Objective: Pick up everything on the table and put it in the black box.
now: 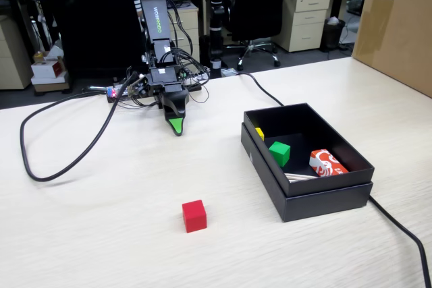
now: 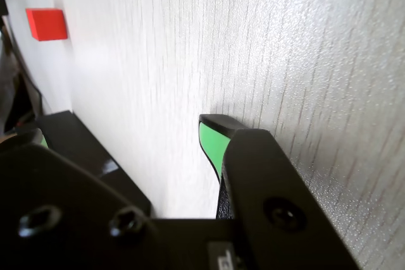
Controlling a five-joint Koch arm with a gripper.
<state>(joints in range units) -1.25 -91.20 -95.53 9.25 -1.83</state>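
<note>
We find the gripper (image 1: 177, 127) low over the table (image 1: 101, 220) at its far side, green-padded tip pointing down at the wood; it grips nothing. In the wrist view its jaws (image 2: 126, 150) stand apart with bare tabletop between them, a moderate gap. The red cube (image 1: 194, 216) sits alone on the pale wood-grain surface, well apart from the gripper and nearer the camera in the fixed view; the wrist view shows it (image 2: 47, 24) at the upper left. To the right in the fixed view we see the black box (image 1: 324, 202), holding a green cube (image 1: 279, 153), a red-and-white packet (image 1: 327, 164) and a small yellow piece (image 1: 260, 133). A black cable (image 1: 54, 160) loops across the table's left side. A brown carton (image 1: 398, 25) stands at the right edge. Beyond the table are office chairs (image 1: 260, 5) and beige drawer cabinets (image 1: 307, 18).
</note>
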